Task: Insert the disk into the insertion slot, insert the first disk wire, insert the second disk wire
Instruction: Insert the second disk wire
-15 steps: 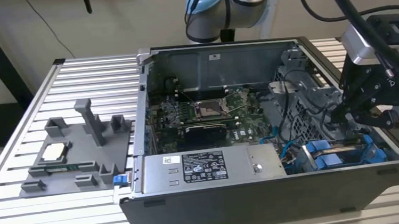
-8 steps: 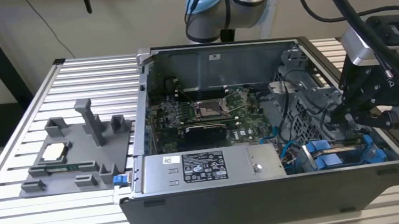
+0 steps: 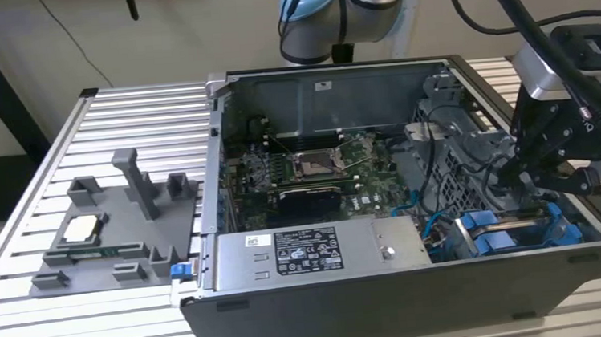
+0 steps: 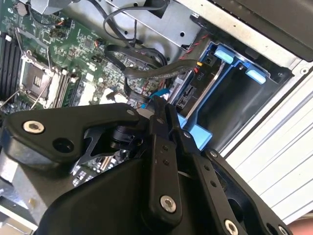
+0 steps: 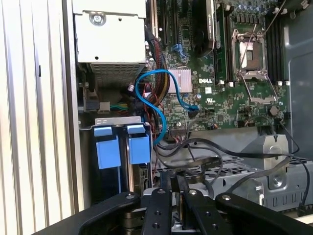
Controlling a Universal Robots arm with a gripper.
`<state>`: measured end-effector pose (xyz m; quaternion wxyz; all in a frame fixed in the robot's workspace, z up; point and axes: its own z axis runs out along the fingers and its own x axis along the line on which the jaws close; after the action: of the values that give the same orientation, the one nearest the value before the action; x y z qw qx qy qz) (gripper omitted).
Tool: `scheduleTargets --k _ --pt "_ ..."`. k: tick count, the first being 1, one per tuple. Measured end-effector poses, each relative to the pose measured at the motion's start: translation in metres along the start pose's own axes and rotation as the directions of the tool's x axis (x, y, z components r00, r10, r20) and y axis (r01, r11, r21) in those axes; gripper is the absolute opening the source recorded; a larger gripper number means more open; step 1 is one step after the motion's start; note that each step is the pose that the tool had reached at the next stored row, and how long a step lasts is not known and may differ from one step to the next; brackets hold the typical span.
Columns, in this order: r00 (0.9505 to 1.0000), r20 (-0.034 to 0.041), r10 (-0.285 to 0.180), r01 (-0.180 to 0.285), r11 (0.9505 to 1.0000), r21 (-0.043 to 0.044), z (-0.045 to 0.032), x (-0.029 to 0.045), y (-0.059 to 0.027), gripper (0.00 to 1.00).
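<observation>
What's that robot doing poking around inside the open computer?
A robot arm has its gripper lowered into the open computer case, right by the drive bay with blue plastic tabs at the exterior view's right. The disk in its blue carrier already sits in that bay. The fingers look closed together near the disk's connector end, where black cables run. Whether any wire is plugged in cannot be told.
</observation>
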<state>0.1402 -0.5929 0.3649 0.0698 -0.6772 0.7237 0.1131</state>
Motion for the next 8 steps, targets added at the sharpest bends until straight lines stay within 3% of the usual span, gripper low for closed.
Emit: scheduleTargets --k 6,8 --pt "1.0000 -0.0049 -0.001 0.001 1.0000 0.0062 0.0021 0.0006 -0.0001 0.16" --pt "0.9999 -0.0138 -0.002 0.002 0.9999 0.0106 0.0030 0.0008 -0.0002 0.16"
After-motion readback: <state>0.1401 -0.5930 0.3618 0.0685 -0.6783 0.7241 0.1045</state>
